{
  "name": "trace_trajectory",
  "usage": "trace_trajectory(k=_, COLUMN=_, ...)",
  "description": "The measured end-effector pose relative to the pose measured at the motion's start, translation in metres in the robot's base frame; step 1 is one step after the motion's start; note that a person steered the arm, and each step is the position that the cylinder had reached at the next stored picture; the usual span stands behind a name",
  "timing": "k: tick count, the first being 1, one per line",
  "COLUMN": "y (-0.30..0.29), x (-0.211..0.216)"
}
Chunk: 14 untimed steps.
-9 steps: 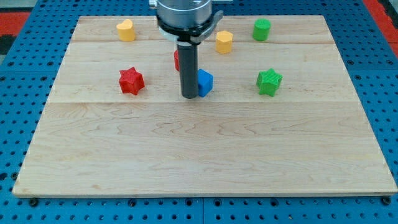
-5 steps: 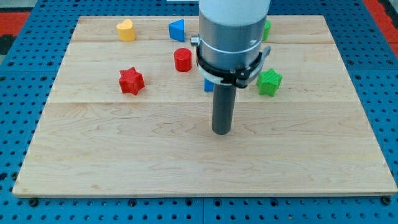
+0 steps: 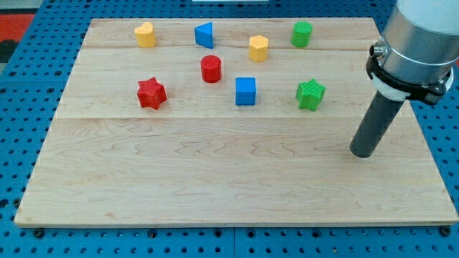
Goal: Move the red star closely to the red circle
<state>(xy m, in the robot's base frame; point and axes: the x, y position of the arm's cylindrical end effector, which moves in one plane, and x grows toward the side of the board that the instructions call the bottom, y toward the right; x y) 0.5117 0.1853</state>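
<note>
The red star lies on the wooden board at the view's left. The red circle stands up and to the right of it, about one block width apart. My tip rests on the board far to the view's right, well away from both red blocks and below and right of the green star. The rod rises from it to the arm's body at the view's top right.
A blue cube sits right of the red circle. A yellow heart, a blue triangle, a yellow hexagon and a green cylinder lie along the view's top.
My tip has swept from beside the blue cube down and far to the view's right. The blue cube has turned and shifted a little right, the other blocks have not moved; the blue triangle and red circle are now uncovered.
</note>
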Motion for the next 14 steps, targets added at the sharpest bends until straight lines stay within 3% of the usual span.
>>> trace_trajectory(k=5, y=-0.038, x=0.001)
trace_trajectory(k=7, y=-0.187, x=0.001)
trace_trajectory(k=8, y=-0.308, x=-0.015)
trace_trajectory(k=10, y=-0.386, x=-0.094)
trace_trajectory(k=11, y=-0.391, x=-0.109)
trace_trajectory(k=12, y=-0.351, x=-0.110)
trace_trajectory(k=14, y=-0.354, x=-0.108)
